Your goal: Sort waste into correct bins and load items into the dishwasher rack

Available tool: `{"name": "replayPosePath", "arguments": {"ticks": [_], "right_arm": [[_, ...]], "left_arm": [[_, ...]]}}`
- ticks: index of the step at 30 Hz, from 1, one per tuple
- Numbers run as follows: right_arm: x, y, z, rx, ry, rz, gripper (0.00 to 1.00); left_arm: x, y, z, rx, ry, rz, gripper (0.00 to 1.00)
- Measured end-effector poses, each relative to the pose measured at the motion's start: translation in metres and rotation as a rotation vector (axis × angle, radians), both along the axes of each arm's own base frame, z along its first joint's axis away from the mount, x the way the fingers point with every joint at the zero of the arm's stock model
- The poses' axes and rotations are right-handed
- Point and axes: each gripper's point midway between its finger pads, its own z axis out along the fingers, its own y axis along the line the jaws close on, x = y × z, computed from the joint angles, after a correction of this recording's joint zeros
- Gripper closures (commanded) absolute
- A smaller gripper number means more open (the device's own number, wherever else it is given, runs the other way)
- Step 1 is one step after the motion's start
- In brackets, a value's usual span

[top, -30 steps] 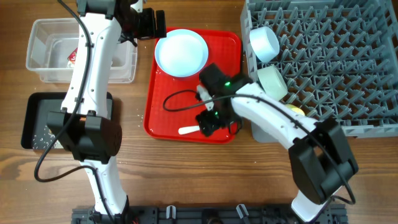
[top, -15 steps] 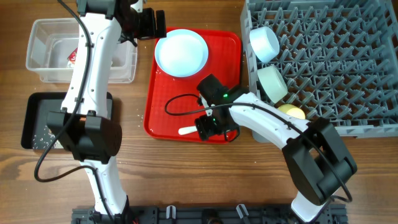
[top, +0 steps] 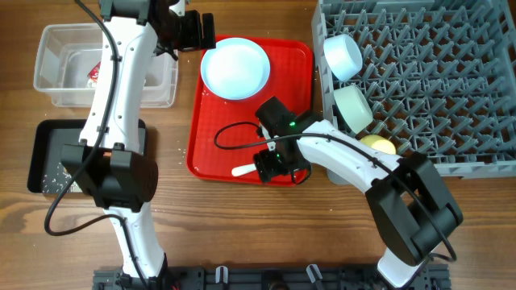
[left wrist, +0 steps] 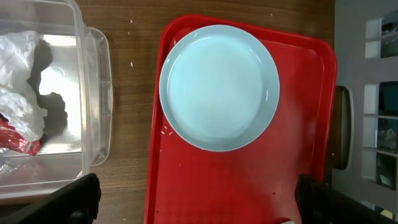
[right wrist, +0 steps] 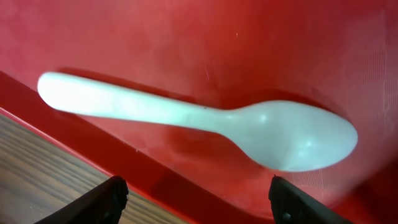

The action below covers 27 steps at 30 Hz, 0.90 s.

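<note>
The white spoon (right wrist: 249,124) lies flat on the red tray (right wrist: 186,37) near its front rim; only its handle (top: 243,169) shows in the overhead view. My right gripper (right wrist: 196,199) hovers close over it, open, its fingers on either side of the front rim and holding nothing. The pale blue plate (top: 235,68) rests at the back of the red tray (top: 298,56). My left gripper (left wrist: 199,202) hangs wide open above the plate (left wrist: 219,87). In the grey dishwasher rack (top: 435,80) sit the pale blue bowl (top: 343,55), the pale green bowl (top: 353,107) and the yellow cup (top: 377,145).
The clear tub (top: 56,48) at the back left holds white tissue (left wrist: 18,56) and the red-and-white wrapper (left wrist: 15,140). In front of it the black tray (top: 44,153) carries scattered rice. A black cable (top: 234,133) loops over the red tray.
My right gripper has shifted slightly toward the tray's front edge over the spoon and narrowed a little, uncovering the yellow cup. The left arm has not moved.
</note>
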Motion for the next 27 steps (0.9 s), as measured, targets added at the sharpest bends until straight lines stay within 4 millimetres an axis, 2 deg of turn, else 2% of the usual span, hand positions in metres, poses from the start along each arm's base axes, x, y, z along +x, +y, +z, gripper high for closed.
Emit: {"name": "replayPosePath", "arguments": {"ticks": [5, 10, 14, 16, 22, 25, 27], "right_arm": [[0.017, 0.008, 0.001, 0.029, -0.074, -0.006, 0.27], [0.031, 0.013, -0.01, 0.028, -0.116, -0.011, 0.27], [0.06, 0.019, -0.009, 0.068, -0.211, -0.035, 0.27], [0.078, 0.016, -0.008, 0.075, -0.265, -0.063, 0.3], [0.112, -0.001, -0.009, 0.053, -0.365, -0.127, 0.36], [0.118, -0.006, -0.01, 0.04, -0.38, -0.142, 0.36], [0.114, -0.008, -0.012, 0.022, -0.367, -0.136, 0.35]], "left_arm": [[0.0, 0.0, 0.0, 0.0, 0.0, 0.0, 0.0], [0.0, 0.0, 0.0, 0.0, 0.0, 0.0, 0.0], [0.0, 0.0, 0.0, 0.0, 0.0, 0.0, 0.0], [0.0, 0.0, 0.0, 0.0, 0.0, 0.0, 0.0], [0.0, 0.0, 0.0, 0.0, 0.0, 0.0, 0.0], [0.0, 0.0, 0.0, 0.0, 0.0, 0.0, 0.0], [0.0, 0.0, 0.0, 0.0, 0.0, 0.0, 0.0]]}}
